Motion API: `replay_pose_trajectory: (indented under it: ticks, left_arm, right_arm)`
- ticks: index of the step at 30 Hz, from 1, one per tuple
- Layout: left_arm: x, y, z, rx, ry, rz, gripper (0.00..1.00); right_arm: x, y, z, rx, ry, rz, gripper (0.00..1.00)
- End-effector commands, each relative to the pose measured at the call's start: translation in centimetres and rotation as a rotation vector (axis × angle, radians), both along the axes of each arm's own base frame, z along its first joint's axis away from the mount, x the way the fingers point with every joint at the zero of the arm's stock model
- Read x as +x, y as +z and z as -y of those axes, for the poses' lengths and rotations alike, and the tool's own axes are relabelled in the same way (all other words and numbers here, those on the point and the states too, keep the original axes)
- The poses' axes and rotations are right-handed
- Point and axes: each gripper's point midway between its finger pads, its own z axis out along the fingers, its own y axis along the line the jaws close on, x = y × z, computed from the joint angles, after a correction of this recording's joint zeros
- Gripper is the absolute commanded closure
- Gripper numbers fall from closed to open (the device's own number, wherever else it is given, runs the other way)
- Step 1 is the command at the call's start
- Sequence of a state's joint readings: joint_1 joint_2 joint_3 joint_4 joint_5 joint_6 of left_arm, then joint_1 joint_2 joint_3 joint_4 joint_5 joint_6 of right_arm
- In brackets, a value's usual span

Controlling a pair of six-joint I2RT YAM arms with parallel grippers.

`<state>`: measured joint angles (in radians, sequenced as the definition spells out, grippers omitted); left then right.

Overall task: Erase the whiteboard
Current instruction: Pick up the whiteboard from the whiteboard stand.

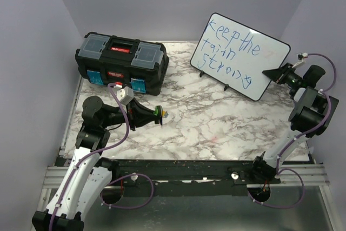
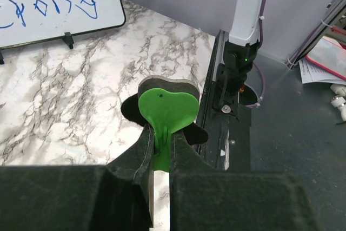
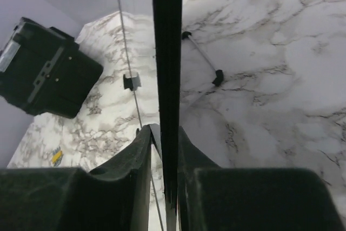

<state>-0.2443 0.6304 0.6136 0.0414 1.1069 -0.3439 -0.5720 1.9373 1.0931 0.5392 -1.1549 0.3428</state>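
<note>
Far left toolbox (image 1: pixel 121 62), far right whiteboard (image 1: pixel 238 52); open between.

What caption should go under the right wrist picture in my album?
The right end effector pinches the whiteboard by its black edge, with a toolbox beyond on the marble table.

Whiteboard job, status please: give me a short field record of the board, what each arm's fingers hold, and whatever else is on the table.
whiteboard: upright on its feet, back right of the table; blue writing not yet erased
left gripper: fingers shut on a green heart-shaped eraser, over the table, apart from the board
right gripper: fingers clamped on the whiteboard's right edge
toolbox: black, lid closed, back left
</note>
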Motion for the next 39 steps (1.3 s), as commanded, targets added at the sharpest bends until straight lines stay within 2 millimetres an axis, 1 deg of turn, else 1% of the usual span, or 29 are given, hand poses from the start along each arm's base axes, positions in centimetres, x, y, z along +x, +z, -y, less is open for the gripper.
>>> replay_pose_trajectory:
  ticks: [1, 2, 3, 6, 10, 18, 24, 25, 26, 28, 31, 34, 39]
  left_arm:
    - [0.2, 1.0, -0.1, -0.003, 0.018, 0.043, 1.00]
    - [0.3, 1.0, -0.1, -0.002, 0.019, 0.041, 1.00]
    - [0.3, 1.0, -0.1, -0.002, 0.020, 0.042, 1.00]
    - [0.2, 1.0, -0.1, -0.002, 0.019, 0.043, 1.00]
    - [0.2, 1.0, -0.1, -0.002, 0.018, 0.043, 1.00]
    - [0.2, 1.0, -0.1, -0.003, 0.018, 0.045, 1.00]
    - [0.2, 1.0, -0.1, -0.003, 0.018, 0.046, 1.00]
    - [0.2, 1.0, -0.1, -0.003, 0.018, 0.046, 1.00]
    - [0.2, 1.0, -0.1, -0.003, 0.018, 0.046, 1.00]
    - [0.2, 1.0, -0.1, -0.004, 0.019, 0.050, 1.00]
    - [0.1, 1.0, -0.2, -0.003, 0.024, 0.050, 1.00]
    - [0.1, 1.2, -0.3, -0.005, 0.035, 0.061, 1.00]
    - [0.2, 1.3, -0.4, -0.007, 0.047, 0.068, 1.00]
  right_arm:
    - [0.3, 1.4, -0.6, 0.005, 0.067, 0.062, 0.88]
    - [0.3, 1.7, -0.7, 0.006, 0.073, 0.069, 0.96]
    - [0.2, 2.1, -0.8, 0.011, 0.080, 0.074, 0.99]
    - [-0.1, 4.0, -1.1, 0.027, 0.093, 0.105, 0.99]
    - [-0.3, 7.3, -1.5, 0.053, 0.093, 0.147, 0.99]
    - [-0.4, 13.0, -1.4, 0.038, 0.030, 0.213, 0.99]
    - [0.1, 17.1, -1.5, 0.045, -0.038, 0.242, 0.99]
    - [0.3, 17.8, -2.0, 0.046, -0.037, 0.244, 0.99]
    - [0.5, 18.3, -2.2, 0.047, -0.040, 0.240, 0.99]
    - [0.6, 19.2, -3.5, 0.036, -0.014, 0.238, 0.99]
    - [-0.1, 20.0, -5.2, 0.028, 0.021, 0.229, 0.99]
    - [-1.7, 20.7, -6.4, 0.022, 0.051, 0.225, 0.99]
    - [-4.9, 20.3, -8.1, -0.028, 0.103, 0.175, 0.99]
